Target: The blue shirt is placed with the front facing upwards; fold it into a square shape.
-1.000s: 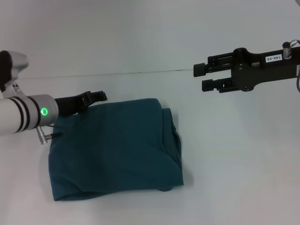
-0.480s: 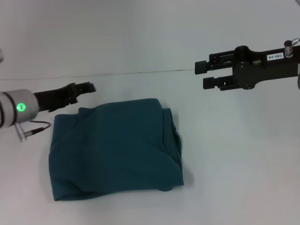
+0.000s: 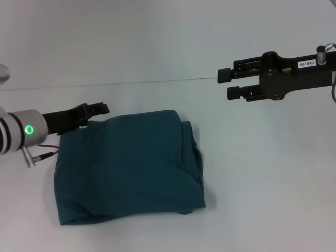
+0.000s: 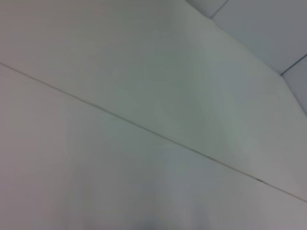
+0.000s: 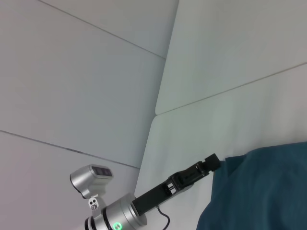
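Observation:
The blue shirt (image 3: pixel 128 165) lies folded into a rough square on the white table (image 3: pixel 262 184), plain teal side up, with a thicker layered edge along its right side. My left gripper (image 3: pixel 102 109) hovers just beyond the shirt's far left corner, apart from the cloth. In the right wrist view that same left gripper (image 5: pixel 212 162) points at the corner of the shirt (image 5: pixel 268 191). My right gripper (image 3: pixel 224 84) hangs in the air to the far right of the shirt, open with nothing between its fingers. The left wrist view shows only white surface.
A thin seam line (image 3: pixel 157 81) crosses the white table behind the shirt. A cable (image 3: pixel 44 154) hangs from my left wrist near the shirt's left edge.
My left gripper pulled back to the left off the shirt's far left corner, then settled slightly lower beside it. The right arm and the shirt have hardly moved.

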Available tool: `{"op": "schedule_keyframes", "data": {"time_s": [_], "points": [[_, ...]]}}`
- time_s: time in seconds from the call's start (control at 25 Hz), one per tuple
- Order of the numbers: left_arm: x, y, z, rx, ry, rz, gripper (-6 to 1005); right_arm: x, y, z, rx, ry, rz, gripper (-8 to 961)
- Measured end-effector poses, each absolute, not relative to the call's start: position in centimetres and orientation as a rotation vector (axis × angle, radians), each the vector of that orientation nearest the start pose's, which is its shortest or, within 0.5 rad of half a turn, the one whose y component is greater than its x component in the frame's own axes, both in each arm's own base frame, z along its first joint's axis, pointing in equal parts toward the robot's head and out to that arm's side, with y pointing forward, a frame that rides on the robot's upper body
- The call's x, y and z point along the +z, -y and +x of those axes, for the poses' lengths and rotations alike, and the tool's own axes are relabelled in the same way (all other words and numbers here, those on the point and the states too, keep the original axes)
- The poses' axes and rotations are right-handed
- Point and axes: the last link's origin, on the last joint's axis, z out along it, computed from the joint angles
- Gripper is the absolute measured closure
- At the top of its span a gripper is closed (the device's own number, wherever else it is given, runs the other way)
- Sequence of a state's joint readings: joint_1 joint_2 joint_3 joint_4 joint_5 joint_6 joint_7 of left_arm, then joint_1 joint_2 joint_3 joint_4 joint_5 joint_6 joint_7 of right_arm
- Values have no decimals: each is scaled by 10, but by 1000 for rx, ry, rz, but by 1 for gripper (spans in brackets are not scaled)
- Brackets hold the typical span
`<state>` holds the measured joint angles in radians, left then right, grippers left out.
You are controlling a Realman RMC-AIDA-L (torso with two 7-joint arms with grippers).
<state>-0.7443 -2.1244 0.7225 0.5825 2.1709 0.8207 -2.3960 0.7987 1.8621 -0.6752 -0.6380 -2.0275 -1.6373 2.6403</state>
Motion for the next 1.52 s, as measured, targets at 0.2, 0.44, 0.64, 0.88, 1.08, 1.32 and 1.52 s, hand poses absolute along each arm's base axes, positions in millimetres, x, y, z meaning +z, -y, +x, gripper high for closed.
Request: {"op": "schedule_keyframes", "data": {"time_s": [0.2, 0.44, 0.64, 0.88, 1.08, 1.32, 1.52], "points": [[-26, -433, -253, -599, 1646, -1874, 239, 84, -406, 197, 740, -1964, -2351, 280], [-39, -438, -250, -547, 1615, -1874, 238, 84, -406, 198, 745, -1970, -2342, 280], [-48, -444, -253, -479, 1553, -1844, 238, 83, -405, 199, 747, -1977, -2338, 280], [-30, -443, -256, -545, 1565, -1831, 239, 83, -406, 199, 747, -1977, -2338, 280], [-6, -430, -253, -640, 1618, -1888, 239, 84, -406, 198, 746, -1971, -2341, 280], [15, -405, -263, -701, 1733, -1961, 238, 82, -408, 193, 697, -1949, -2370, 280], [35, -384, -276, -753, 1783, -1982, 238, 82, -411, 188, 645, -1932, -2395, 280]]}}
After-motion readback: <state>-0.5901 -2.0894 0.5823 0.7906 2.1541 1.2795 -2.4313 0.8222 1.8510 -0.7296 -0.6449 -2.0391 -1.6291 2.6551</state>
